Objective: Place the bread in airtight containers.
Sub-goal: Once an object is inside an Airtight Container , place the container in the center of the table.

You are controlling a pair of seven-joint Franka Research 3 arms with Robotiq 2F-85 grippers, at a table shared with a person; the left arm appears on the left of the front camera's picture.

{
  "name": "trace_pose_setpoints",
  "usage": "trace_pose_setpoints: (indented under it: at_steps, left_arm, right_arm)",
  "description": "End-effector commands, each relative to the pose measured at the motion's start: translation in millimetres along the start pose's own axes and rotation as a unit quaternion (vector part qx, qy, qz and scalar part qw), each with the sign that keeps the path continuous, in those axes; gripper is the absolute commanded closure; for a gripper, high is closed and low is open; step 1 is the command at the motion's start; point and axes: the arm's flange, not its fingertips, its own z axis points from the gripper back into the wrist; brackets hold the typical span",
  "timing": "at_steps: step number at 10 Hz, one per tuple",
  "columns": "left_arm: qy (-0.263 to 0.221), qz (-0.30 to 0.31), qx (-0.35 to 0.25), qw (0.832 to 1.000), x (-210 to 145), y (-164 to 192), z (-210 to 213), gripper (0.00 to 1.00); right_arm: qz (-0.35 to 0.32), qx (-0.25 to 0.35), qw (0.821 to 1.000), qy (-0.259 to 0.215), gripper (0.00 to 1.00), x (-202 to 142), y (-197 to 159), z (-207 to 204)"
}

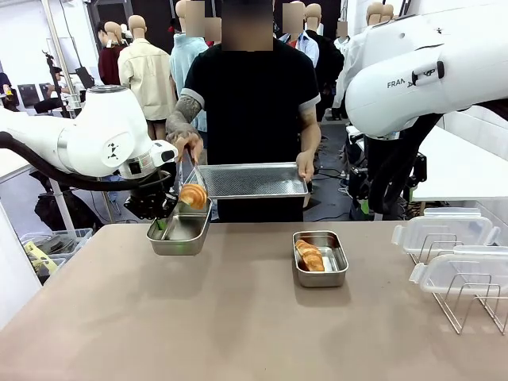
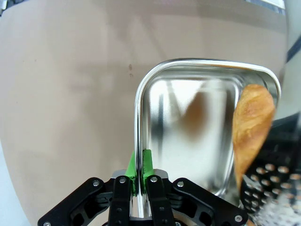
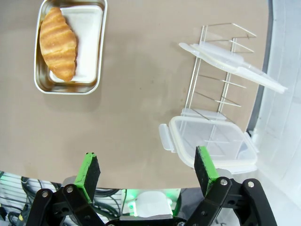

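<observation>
left gripper [image 2: 140, 170] clamps the container [image 2: 188, 122] rim, croissant [image 2: 251, 125] over it; right gripper [image 3: 148, 170] stands wide apart.

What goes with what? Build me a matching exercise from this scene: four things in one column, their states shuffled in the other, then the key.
Things:
1. left claw
2. right claw
3. clear lids
4. roll nearest mid-table

States:
A. lying in a steel pan that stands on the table
B. resting on the wire rack
C. shut on the rim of the left pan
D. open, holding nothing

Pairs: 1-C, 2-D, 3-B, 4-A.
</observation>
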Motion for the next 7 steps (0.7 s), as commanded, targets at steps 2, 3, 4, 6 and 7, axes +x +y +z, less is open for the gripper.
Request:
trace_pose_setpoints:
  at_steps: [2,3,4,6,7]
  left_arm:
    - [-0.004,-0.002,0.0,1.0,1.1,1.5,3.3,1.0]
    - [-0.004,-0.002,0.0,1.0,1.1,1.5,3.3,1.0]
    - [-0.004,-0.002,0.0,1.0,1.1,1.5,3.3,1.0]
    - [-0.004,-0.002,0.0,1.0,1.1,1.5,3.3,1.0]
    - [-0.004,-0.002,0.0,1.0,1.1,1.5,3.3,1.0]
  right_arm:
    - [-0.002,0.004,1.0,-0.005,0.0,-0.4,0.5,-1.1]
    - [-0.002,0.004,1.0,-0.005,0.0,-0.4,0.5,-1.1]
    - [-0.002,0.004,1.0,-0.005,0.0,-0.4,0.5,-1.1]
    - [-0.002,0.004,1.0,-0.005,0.0,-0.4,0.5,-1.1]
    - [-0.002,0.004,1.0,-0.005,0.0,-0.4,0.5,-1.1]
